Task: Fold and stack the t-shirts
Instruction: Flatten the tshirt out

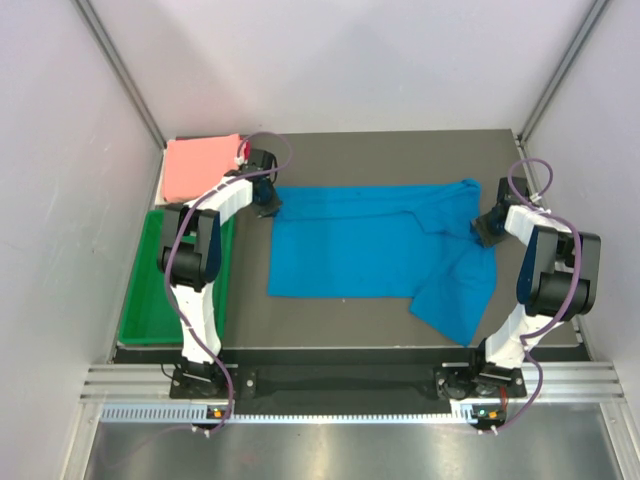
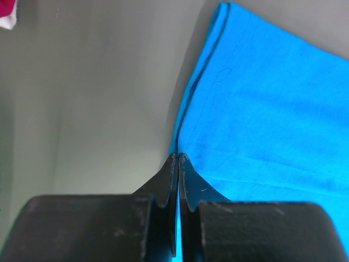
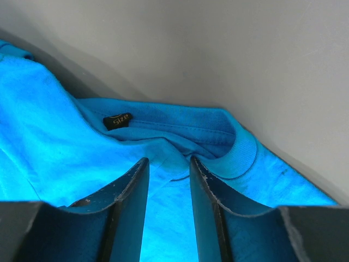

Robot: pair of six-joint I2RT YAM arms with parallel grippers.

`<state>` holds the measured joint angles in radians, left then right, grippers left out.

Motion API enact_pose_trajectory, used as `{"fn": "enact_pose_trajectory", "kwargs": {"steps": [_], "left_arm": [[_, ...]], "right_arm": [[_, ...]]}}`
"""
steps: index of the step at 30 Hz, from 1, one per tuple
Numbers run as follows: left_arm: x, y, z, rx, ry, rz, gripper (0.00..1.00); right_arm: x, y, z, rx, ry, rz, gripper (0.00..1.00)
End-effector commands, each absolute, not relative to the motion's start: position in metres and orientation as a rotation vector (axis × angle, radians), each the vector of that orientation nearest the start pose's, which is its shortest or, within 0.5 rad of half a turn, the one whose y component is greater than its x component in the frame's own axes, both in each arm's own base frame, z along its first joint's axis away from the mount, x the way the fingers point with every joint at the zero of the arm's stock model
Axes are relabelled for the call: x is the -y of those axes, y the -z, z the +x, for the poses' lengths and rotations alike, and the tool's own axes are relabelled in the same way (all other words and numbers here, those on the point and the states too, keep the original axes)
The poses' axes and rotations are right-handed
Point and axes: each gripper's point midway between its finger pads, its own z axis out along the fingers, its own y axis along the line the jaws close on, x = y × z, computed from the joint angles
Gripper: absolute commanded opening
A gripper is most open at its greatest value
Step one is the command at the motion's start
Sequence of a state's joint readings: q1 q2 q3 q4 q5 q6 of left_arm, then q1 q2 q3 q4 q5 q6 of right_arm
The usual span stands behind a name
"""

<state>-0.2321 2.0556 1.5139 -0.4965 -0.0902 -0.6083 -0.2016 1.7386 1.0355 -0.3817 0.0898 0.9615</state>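
The blue t-shirt (image 1: pixel 350 245) lies half-folded; your left claw (image 2: pixel 179 159) pinches its hem, your right claw (image 3: pixel 168 166), part open, is over the cloth below the collar; pink t-shirt (image 1: pixel 200 165) waits beyond.

You have one readable marking here. In the right wrist view, a small black tag (image 3: pixel 117 120) sits left of centre in the frame, sewn inside the collar (image 3: pixel 218 134) of the blue shirt (image 3: pixel 49 147). It carries pale lettering that looks like "size"; the tag lies tilted and the letters are small, so you cannot be sure of more than that word. In the top view and the left wrist view you will find no text, brand, number or sign that can be read.
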Motion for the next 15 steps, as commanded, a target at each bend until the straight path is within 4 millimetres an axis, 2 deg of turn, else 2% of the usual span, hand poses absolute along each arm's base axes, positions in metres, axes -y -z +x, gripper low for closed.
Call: {"fn": "enact_pose_trajectory", "kwargs": {"steps": [1, 4, 9, 15], "left_arm": [[0.124, -0.066, 0.483, -2.500, 0.212, -0.514, 0.00], [0.124, -0.073, 0.487, -2.483, 0.213, -0.520, 0.00], [0.126, -0.079, 0.491, -2.473, 0.226, -0.521, 0.00], [0.125, -0.081, 0.492, -2.468, 0.218, -0.513, 0.00]], "right_arm": [[0.068, -0.031, 0.386, -2.170, -0.118, 1.468, 0.37], [0.067, -0.038, 0.386, -2.155, -0.125, 1.463, 0.39], [0.069, -0.033, 0.379, -2.164, -0.094, 1.480, 0.41], [0.080, -0.035, 0.381, -2.142, -0.042, 1.452, 0.40]]}}
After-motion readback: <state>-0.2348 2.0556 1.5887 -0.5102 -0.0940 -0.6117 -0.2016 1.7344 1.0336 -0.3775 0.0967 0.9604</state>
